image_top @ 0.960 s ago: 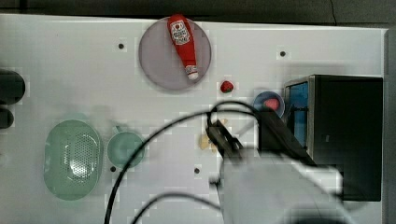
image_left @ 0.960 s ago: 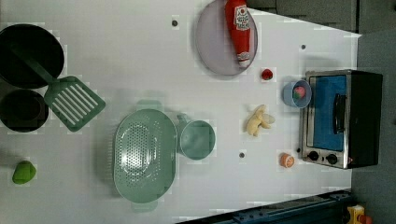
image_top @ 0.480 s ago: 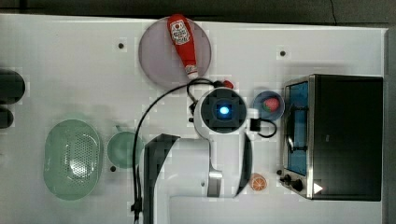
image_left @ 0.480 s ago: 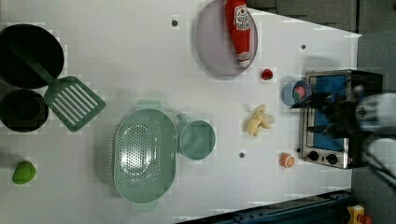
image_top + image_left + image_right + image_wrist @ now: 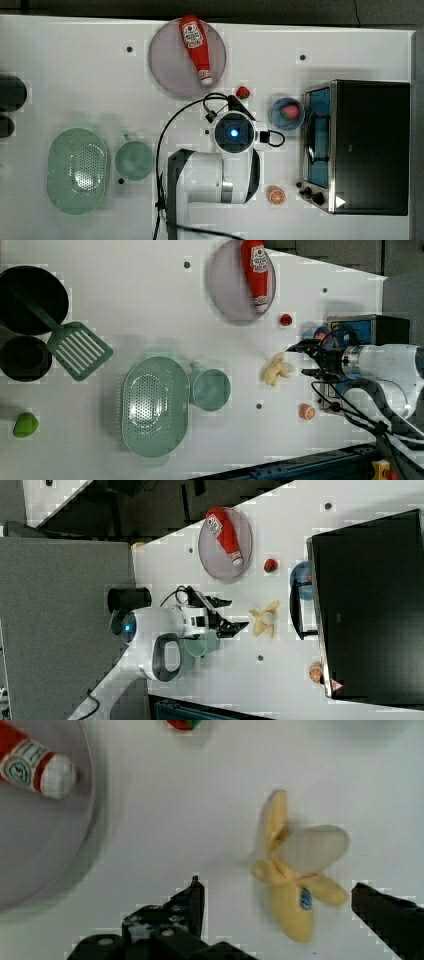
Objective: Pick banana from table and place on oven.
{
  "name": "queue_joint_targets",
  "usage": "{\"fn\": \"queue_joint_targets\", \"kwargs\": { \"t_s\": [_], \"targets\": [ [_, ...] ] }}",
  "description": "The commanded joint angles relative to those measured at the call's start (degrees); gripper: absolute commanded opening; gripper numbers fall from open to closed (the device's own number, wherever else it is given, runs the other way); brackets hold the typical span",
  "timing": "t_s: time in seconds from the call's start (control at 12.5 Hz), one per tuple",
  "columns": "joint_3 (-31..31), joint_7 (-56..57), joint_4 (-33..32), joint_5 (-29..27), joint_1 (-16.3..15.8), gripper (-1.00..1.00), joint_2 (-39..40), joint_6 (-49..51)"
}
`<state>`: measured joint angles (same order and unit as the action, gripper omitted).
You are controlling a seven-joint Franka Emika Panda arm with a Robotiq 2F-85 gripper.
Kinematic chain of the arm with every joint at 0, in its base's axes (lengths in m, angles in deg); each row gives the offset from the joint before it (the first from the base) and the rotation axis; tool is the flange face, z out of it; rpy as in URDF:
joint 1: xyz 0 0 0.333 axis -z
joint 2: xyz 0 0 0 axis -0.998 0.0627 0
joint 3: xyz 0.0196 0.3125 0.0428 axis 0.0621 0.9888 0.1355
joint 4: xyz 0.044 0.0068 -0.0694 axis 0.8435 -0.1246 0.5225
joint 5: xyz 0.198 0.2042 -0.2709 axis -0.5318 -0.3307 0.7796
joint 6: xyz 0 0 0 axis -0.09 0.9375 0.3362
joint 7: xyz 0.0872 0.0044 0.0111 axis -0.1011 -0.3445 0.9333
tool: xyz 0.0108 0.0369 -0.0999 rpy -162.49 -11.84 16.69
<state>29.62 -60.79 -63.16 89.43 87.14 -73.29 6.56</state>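
Over the white counter [image 5: 60,60], beside the oven [image 5: 372,147], your arm has come down over the last few seconds, so its gripper [image 5: 305,360], fingers released (empty), hovers above the banana [image 5: 276,369] lying untouched, ready for descent.

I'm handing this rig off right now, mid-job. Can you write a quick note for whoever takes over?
Gripper: open, empty, above the banana with a finger on either side.
Banana: lying on the white table, beside the oven's glass door, not gripped.
Oven: top bare, door shut.
Done: approach and lining up over the banana.
Left: descend, close on the banana, lift, carry it over and set it on the oven's black top.
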Motion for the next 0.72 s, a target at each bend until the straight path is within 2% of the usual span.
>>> {"fn": "queue_joint_targets", "kwargs": {
  "t_s": [0.08,0.48,0.56,0.72],
  "targets": [
    [-0.72,0.62,-0.85,0.72,0.03,1.0,4.3,-2.86],
    [-0.56,0.56,-1.01,0.72,0.01,1.0,12.59,-12.45],
    [-0.45,0.56,-1.1,0.72,0.0,0.92,12.87,-13.85],
    [-0.22,0.53,-1.69,0.72,-0.08,0.43,12.59,-14.28]
  ]
}}
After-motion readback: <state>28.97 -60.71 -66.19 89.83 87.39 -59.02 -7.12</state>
